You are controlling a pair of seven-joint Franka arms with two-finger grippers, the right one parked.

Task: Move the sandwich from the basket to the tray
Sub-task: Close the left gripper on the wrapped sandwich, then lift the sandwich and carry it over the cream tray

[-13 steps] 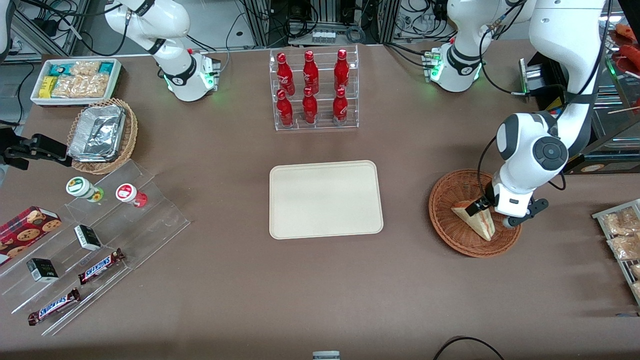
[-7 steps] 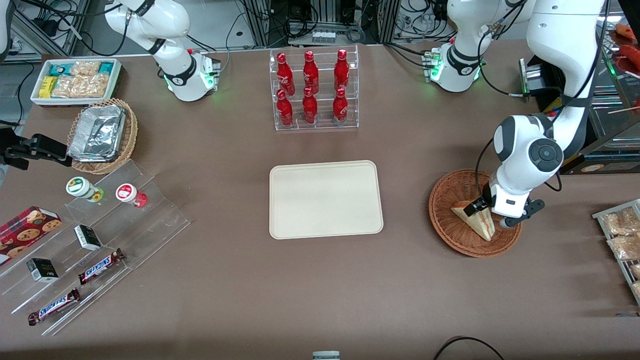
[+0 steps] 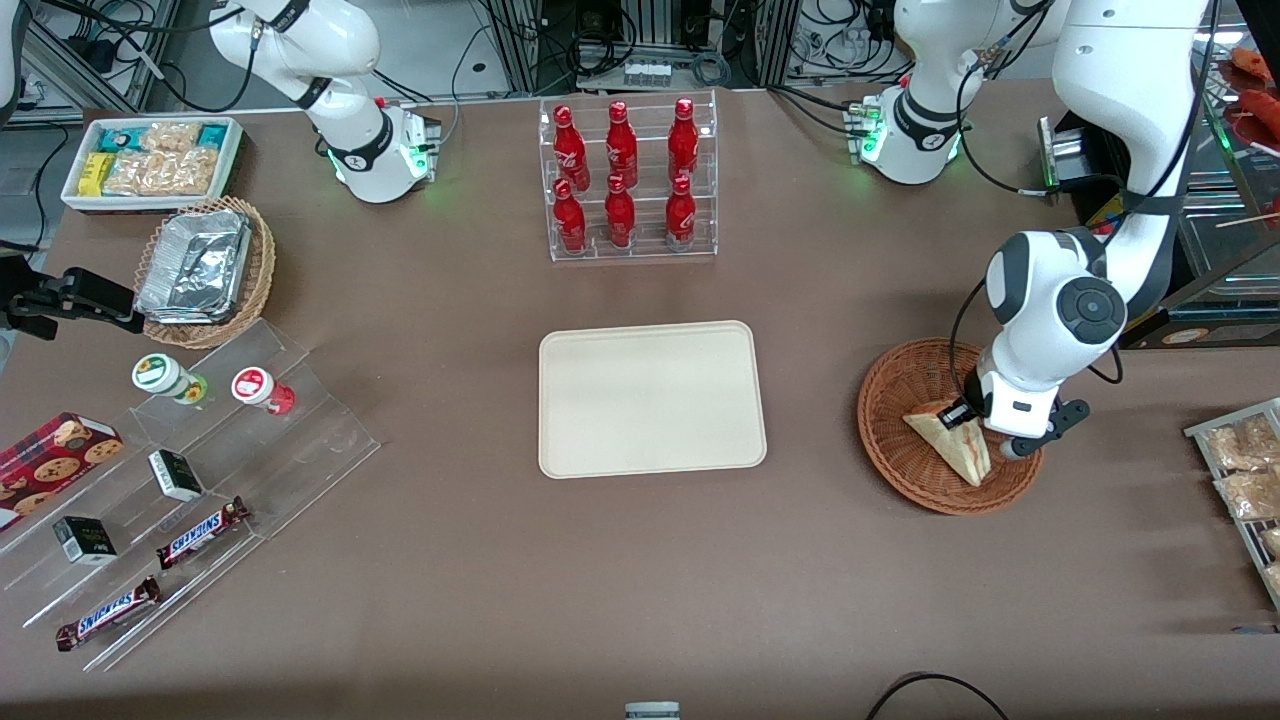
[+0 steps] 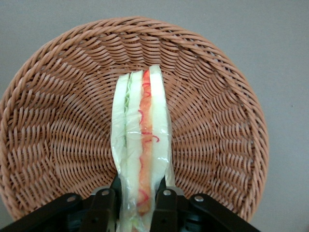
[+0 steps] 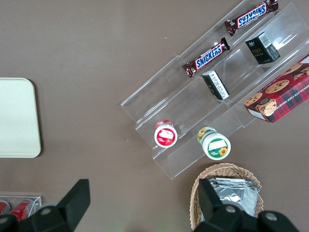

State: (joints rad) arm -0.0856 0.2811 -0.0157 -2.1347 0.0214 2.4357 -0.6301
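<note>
over the last second the gripper (image 3: 968, 418) has sunk lower over the wicker basket (image 3: 893, 465) and its fingers (image 4: 165, 205) have pinched in on the wrapped sandwich (image 3: 948, 442), so the grasp looks made and lifting comes next. the wrist view alone shows both fingers pressing the wedge's filling edge; the front and right wrist views show the cream tray (image 3: 650, 455), well apart toward the parked arm.

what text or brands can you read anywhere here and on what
"SNICKERS": on two chocolate bars lying on the clear stepped shelf.
Red bottles: white script too small to read.
Cookie box, small dark boxes, two jar lids: print unreadable.
Sandwich between the gripper fingers, over the basket: no label.
</note>
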